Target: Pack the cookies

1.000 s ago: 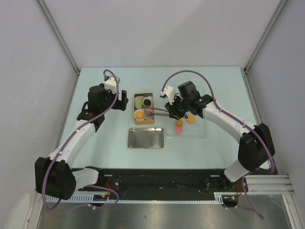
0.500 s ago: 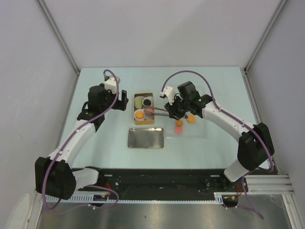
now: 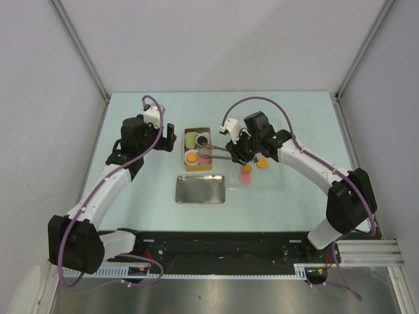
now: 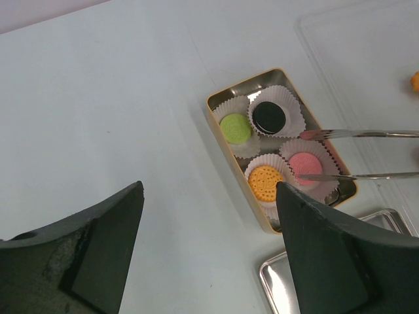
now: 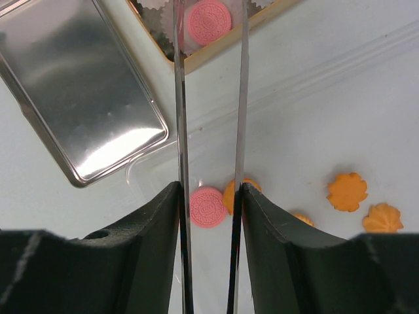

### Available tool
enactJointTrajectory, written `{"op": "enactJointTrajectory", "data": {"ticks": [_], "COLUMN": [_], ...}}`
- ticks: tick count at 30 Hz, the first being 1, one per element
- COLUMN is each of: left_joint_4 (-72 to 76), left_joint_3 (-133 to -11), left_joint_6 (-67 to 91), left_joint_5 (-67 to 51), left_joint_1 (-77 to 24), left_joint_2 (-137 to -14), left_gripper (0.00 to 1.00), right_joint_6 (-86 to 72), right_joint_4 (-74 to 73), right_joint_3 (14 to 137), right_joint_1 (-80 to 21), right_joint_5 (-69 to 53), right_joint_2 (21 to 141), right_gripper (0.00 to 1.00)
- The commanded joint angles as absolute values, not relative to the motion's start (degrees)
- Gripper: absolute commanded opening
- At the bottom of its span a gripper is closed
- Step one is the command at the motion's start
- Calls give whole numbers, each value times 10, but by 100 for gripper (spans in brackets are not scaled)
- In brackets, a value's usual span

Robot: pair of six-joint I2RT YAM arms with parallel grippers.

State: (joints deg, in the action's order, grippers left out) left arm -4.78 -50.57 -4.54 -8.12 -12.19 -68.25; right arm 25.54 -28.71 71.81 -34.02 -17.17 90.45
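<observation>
Underneath everything, a pale table (image 3: 131,124). Bolted at its near edge, a left arm (image 3: 108,180) and a right arm (image 3: 308,163), both bent in toward the middle.

Right of centre, flat on the table, a clear plastic sheet (image 3: 268,185). Left of it, a shiny metal lid (image 3: 200,188), well apart from both arms. Just beyond the lid, a gold tin (image 3: 198,169).

Left of the tin and clear of it, the left gripper (image 4: 209,188): spread wide, holding nothing.

Over the sheet, the right gripper (image 5: 209,190): partly open, holding a pair of long tweezers (image 4: 366,133), pointing left into the tin. Tweezer tips apart, one on each side of the pink cookie (image 4: 306,163); contact with it impossible to tell.

Inside the tin, four white paper cups (image 4: 286,98), one cookie apiece:
- green cookie (image 4: 236,127), far left
- black cookie (image 4: 270,116), far right
- orange cookie (image 4: 265,182), near left
- pink cookie, near right, lying flat

On the sheet, loose cookies: a second pink one (image 5: 207,206) and several orange ones (image 5: 347,191).
</observation>
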Motion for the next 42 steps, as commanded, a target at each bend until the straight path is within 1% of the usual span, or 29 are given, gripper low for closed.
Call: {"op": "enactJointTrajectory", "data": {"ticks": [1,19,25,28,33,38,42], "left_joint_4": [-28,-31,-31,-31,-32,-30,-31], "left_joint_3": [-504,-510,-508,-508,-505,-503,-503], "left_joint_6": [-52,-49,-48,-49,-50,-51,-50], "left_joint_5": [-81,-80,-79,-78,-78,-78,-78], "left_joint_1": [-118,-118,-118,-118,-118,-118,-118], "left_joint_2": [-680,-679,-677,-674,-670,-670,-669], "left_gripper": [87,87,86,87,87,86,87], "right_joint_6": [259,245,223,199,158,145,141], "right_joint_4": [-265,-239,-222,-216,-199,-156,-138], "right_joint_3": [745,759,760,760,748,690,645], "right_joint_1": [-344,-342,-322,-298,-229,-157,-76], "right_joint_5": [-169,-136,-114,-105,-84,-53,-41], "right_joint_2": [902,844,825,816,795,761,734], "right_gripper": [46,47,46,45,43,41,41]}}
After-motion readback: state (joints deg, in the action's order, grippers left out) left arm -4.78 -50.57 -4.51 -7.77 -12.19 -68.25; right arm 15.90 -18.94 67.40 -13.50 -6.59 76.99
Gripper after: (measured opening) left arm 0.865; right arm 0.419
